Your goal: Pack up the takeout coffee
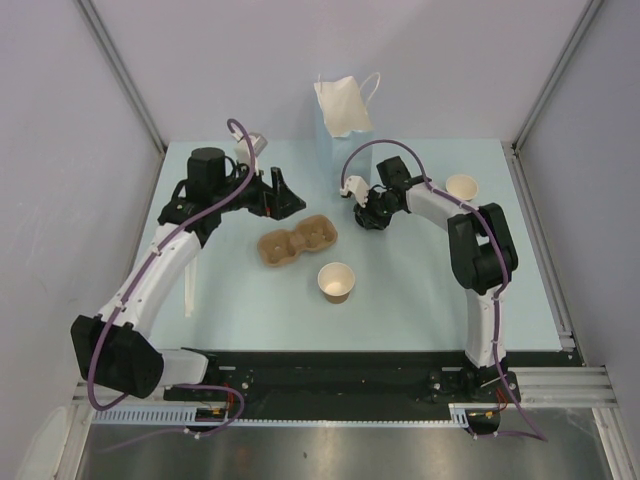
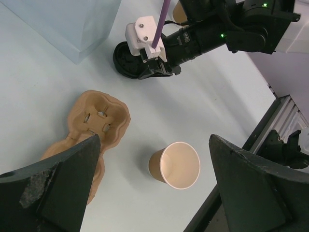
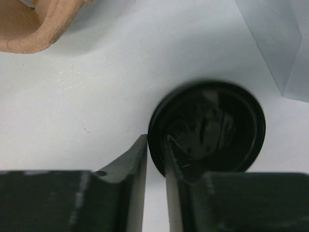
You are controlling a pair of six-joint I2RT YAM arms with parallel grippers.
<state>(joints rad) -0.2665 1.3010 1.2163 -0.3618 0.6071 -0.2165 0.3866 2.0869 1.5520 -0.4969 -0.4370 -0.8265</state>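
Note:
A tan paper cup [image 1: 336, 281] [image 2: 176, 165] stands upright and uncovered near the table's middle, just in front of the brown pulp carrier [image 1: 298, 240] [image 2: 96, 121]. Its black lid [image 3: 212, 125] [image 2: 126, 60] lies flat on the table by the foot of the light-blue bag [image 1: 345, 125]. My right gripper [image 3: 157, 137] [image 1: 365, 215] is low over the lid, one finger outside the rim and one inside, pinched on it. My left gripper [image 2: 154, 145] [image 1: 285, 195] hovers wide open above the carrier and cup, holding nothing.
A second tan cup [image 1: 462, 187] stands at the right, beside the right arm's elbow. The bag [image 3: 280, 38] rises just behind the lid. A thin white strip [image 1: 190, 285] lies at the left under the left arm. The table's rail [image 2: 285, 111] runs on the right.

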